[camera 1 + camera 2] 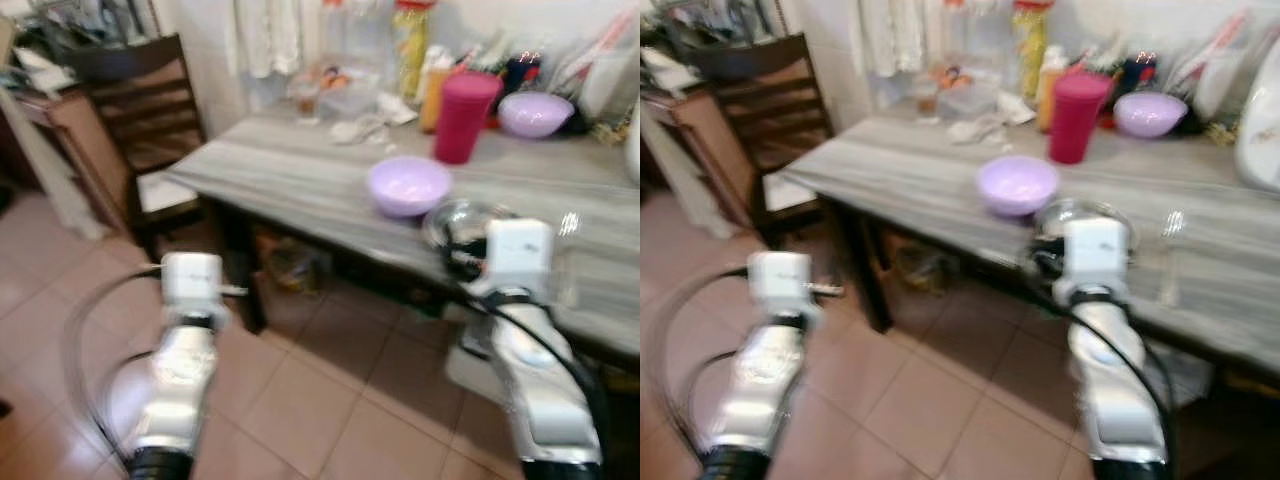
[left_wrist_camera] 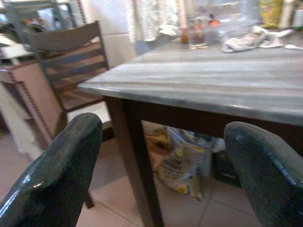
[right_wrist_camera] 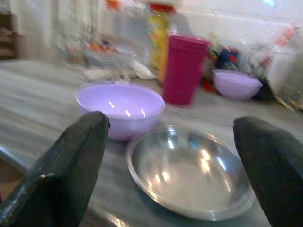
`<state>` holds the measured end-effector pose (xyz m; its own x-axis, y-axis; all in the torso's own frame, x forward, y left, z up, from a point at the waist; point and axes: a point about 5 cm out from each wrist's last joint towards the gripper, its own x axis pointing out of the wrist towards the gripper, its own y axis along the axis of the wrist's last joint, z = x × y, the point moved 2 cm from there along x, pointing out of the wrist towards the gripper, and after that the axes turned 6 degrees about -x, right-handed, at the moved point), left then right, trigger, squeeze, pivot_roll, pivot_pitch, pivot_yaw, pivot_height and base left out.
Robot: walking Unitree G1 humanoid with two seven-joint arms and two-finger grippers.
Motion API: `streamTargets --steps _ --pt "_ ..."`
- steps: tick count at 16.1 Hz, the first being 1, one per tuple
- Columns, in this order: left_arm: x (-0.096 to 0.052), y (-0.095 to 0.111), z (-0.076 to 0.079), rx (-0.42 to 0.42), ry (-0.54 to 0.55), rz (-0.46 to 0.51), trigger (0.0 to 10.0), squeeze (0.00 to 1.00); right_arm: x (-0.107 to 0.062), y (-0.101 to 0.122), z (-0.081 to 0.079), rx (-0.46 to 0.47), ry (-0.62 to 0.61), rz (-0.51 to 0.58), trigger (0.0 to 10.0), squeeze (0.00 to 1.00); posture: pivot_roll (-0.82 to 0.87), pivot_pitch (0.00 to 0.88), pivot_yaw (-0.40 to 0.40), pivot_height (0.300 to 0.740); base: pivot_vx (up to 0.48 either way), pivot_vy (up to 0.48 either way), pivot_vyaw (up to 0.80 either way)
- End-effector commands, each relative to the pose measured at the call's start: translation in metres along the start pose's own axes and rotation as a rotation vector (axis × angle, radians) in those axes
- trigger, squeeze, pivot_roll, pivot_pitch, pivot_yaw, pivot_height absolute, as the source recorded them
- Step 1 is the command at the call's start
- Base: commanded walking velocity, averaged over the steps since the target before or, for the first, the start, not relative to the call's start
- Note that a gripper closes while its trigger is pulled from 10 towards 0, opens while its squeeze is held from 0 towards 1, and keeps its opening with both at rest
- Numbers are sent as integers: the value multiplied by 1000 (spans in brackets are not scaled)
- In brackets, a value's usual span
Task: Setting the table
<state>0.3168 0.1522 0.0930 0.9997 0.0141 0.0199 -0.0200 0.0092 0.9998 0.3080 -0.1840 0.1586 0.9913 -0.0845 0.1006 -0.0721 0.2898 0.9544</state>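
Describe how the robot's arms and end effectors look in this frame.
Both arms are glossy silver with white box-shaped wrist housings and looping black cables. The left end effector and right end effector each have two broad, rounded, matte black fingers.

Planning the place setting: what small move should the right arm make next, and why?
Probably ease the right gripper forward and down toward the shallow steel bowl: its fingers are open, the bowl lies between them near the grey table's edge, beside the lilac plastic bowl.

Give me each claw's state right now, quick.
Left claw: open, holding nothing, by the table corner.
Right claw: open, holding nothing, at the steel bowl.
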Motion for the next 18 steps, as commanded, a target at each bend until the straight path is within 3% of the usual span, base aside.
streamTargets --steps 1,11,18 --pt "2 2 -9 21 28 -5 10000 0 2 9 -2 8 9 30 10000 0 -227 0 36 740 0 0 0" --pt "3 -1 -9 69 68 -13 10000 0 2 6 -4 15 11 20 10000 0 -227 0 38 740 0 0 -524" --pt "5 -1 -9 56 85 -21 10000 0 2 6 -2 16 6 16 10000 0 -232 0 40 740 -34 0 -611"
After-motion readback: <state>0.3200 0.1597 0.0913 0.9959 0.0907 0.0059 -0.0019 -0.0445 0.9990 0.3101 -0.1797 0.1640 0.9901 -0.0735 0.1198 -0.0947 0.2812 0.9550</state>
